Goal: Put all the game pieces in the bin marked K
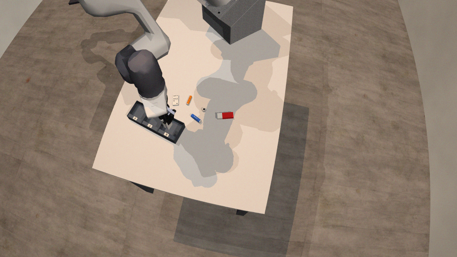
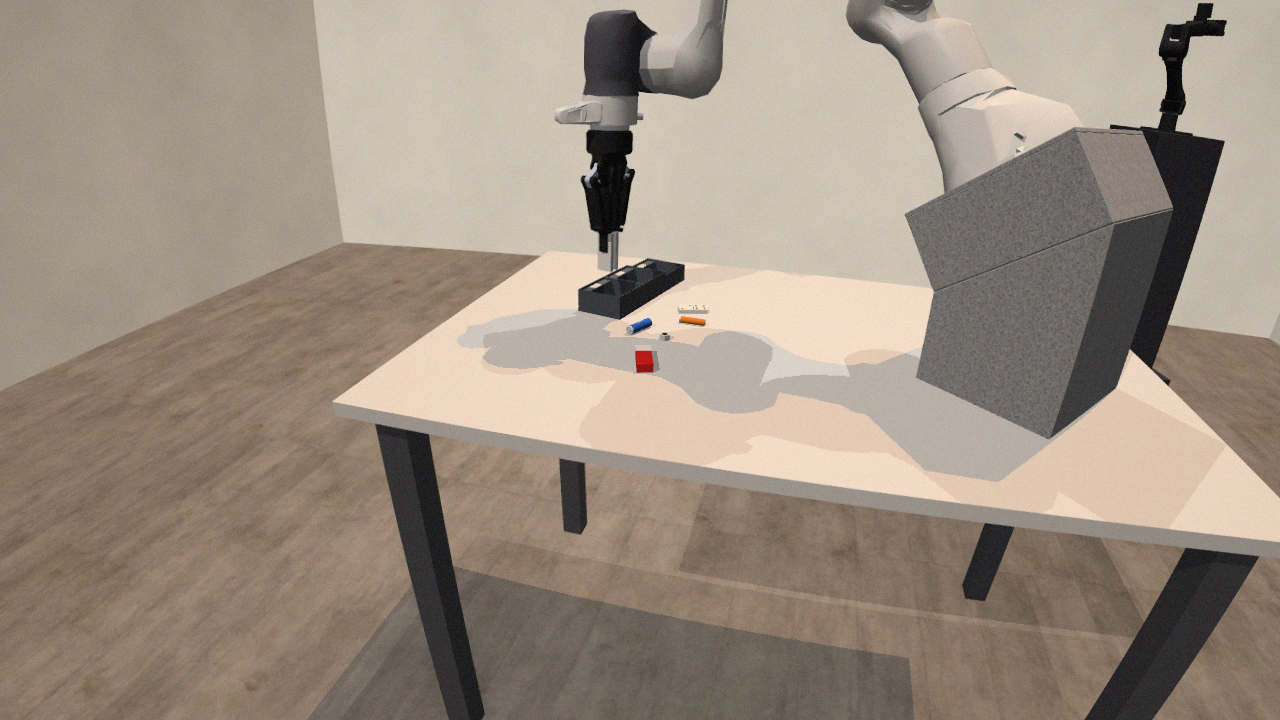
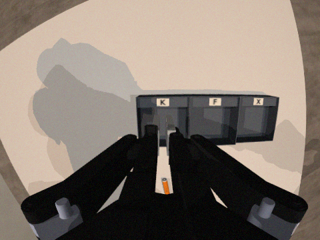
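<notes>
My gripper (image 1: 165,125) (image 2: 609,263) (image 3: 162,124) is shut, with a narrow gap and nothing seen between the pads. It points down above bin K (image 1: 172,139) (image 2: 600,302) (image 3: 147,103). The fingers hide part of that bin's inside; I cannot tell if anything lies there. A white domino with black pips (image 1: 175,100) (image 2: 692,308) lies flat on the table beside the bins. A small whitish piece with a dark spot (image 1: 204,109) (image 2: 664,336) lies farther out; whether it is a die or a nut is too small to tell.
Bins F (image 3: 215,102) and X (image 3: 258,101) join bin K in one dark row. An orange cylinder (image 1: 189,100) (image 2: 691,320) (image 3: 165,187), a blue cylinder (image 1: 195,118) (image 2: 639,325) and a red-and-white block (image 1: 227,115) (image 2: 644,361) lie on the table. A grey pedestal (image 1: 246,22) (image 2: 1011,313) stands at one end.
</notes>
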{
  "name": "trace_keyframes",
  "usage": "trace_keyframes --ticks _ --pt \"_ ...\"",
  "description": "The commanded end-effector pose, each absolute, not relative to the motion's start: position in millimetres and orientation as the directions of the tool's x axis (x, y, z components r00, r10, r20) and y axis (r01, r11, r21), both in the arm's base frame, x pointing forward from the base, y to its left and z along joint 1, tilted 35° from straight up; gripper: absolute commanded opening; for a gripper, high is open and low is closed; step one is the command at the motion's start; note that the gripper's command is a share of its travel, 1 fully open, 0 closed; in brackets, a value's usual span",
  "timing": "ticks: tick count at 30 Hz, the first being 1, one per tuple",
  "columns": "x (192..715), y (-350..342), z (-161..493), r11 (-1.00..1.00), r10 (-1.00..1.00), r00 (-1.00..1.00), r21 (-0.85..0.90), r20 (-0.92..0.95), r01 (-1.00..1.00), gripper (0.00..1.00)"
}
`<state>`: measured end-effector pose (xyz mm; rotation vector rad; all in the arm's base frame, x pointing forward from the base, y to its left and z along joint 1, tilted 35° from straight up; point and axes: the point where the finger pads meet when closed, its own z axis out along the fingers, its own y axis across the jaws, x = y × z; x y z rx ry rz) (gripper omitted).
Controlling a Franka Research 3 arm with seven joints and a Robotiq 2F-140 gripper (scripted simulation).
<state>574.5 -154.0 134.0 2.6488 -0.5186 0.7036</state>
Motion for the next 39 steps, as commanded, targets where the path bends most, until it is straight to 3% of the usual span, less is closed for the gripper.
trace_keyframes --ticks 1,8,24,39 --pt "569.6 -155.7 132.3 -0.871 -0.244 0.823 0.258 0.514 -0.419 0.05" --pt "569.6 -155.7 132.3 -0.871 -0.244 0.823 0.258 0.514 -0.419 0.05" --pt "524.8 -105.8 227.7 -0.871 -0.244 0.823 0.258 0.514 -0.419 0.05" --pt "524.4 -105.4 228.6 -0.871 -0.244 0.823 0.258 0.514 -0.419 0.05"
